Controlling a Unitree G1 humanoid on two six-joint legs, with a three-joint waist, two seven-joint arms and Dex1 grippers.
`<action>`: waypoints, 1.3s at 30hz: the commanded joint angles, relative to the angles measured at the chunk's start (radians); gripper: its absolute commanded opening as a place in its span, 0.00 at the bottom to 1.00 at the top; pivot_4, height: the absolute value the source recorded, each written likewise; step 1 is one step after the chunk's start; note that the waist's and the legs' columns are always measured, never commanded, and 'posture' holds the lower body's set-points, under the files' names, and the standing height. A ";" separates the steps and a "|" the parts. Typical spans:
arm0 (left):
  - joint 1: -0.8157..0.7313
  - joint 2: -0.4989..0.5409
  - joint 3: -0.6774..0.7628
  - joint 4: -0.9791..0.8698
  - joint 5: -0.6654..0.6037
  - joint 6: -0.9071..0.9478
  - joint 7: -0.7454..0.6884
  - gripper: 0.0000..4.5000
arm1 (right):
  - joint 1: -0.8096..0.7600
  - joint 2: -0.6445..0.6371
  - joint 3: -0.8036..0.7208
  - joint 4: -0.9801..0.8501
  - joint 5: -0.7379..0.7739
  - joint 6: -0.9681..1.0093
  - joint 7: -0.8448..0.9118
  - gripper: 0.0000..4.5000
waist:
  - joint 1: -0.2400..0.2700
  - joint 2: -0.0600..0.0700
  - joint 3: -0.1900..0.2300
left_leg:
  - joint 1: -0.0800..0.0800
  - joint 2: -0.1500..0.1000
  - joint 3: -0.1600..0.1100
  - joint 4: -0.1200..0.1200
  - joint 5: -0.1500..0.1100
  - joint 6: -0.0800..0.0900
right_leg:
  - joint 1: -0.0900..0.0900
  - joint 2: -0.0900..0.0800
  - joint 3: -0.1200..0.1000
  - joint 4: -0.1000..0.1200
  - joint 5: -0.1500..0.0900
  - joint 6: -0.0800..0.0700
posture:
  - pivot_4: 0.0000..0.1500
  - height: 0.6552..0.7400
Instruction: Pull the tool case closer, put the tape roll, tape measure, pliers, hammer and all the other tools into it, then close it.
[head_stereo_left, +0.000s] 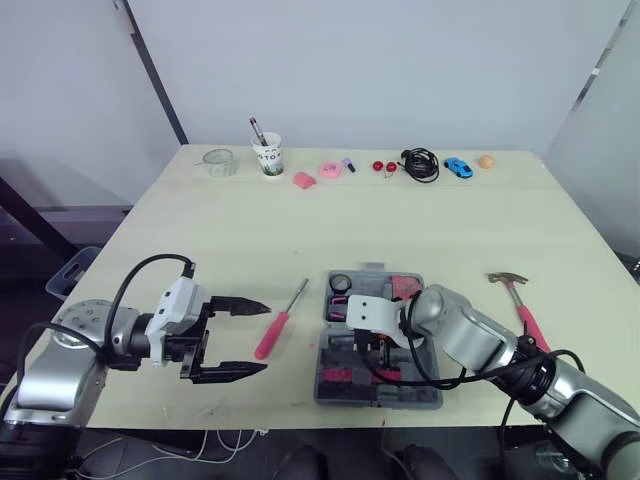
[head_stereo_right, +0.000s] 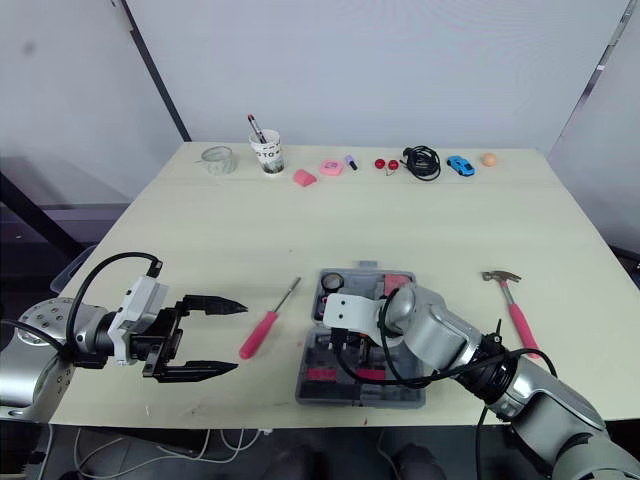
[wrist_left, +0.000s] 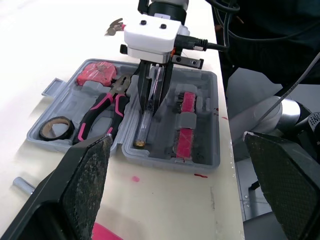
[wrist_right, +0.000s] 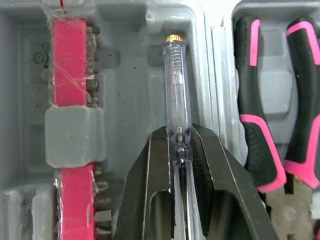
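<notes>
Right gripper (wrist_right: 179, 141) pinching a clear tester screwdriver (wrist_right: 176, 85) in the open tool case (wrist_left: 205, 95)

The case lies at the near edge of the table. The tester sits in its near half, beside a pink strip of bits (wrist_right: 70, 70). The far half holds the pliers (wrist_left: 102, 112) and the tape roll (wrist_left: 55, 127). The left gripper (head_stereo_left: 262, 338) hovers wide open just left of a pink-handled screwdriver (head_stereo_right: 258, 335), which lies on the table left of the case. The hammer (head_stereo_left: 520, 300) lies on the table to the case's right.
</notes>
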 joint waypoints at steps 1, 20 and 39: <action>0.002 0.007 0.015 -0.018 -0.008 -0.010 -0.004 1.00 | -0.016 0.015 -0.017 -0.006 -0.012 -0.019 -0.003 0.00 | 0.000 0.000 0.000 | 0.000 0.000 0.000 0.000 0.000 0.000 | 0.000 0.000 0.000 0.000 0.000 0.000 | 1.00 1.00; 0.039 0.003 0.026 -0.034 -0.015 -0.011 0.003 1.00 | 0.035 -0.069 -0.156 -0.111 0.021 -0.063 0.005 0.63 | 0.001 -0.001 0.000 | 0.000 0.000 0.001 0.000 0.000 0.000 | -0.002 0.000 0.001 0.000 -0.001 -0.001 | 1.00 1.00; 0.032 0.004 0.024 -0.024 -0.017 -0.010 -0.005 1.00 | 0.235 0.017 -0.283 0.072 0.104 -0.503 0.010 0.01 | 0.001 -0.002 0.000 | 0.000 0.000 0.004 0.000 0.000 0.000 | -0.002 0.000 0.003 0.000 0.000 -0.001 | 1.00 1.00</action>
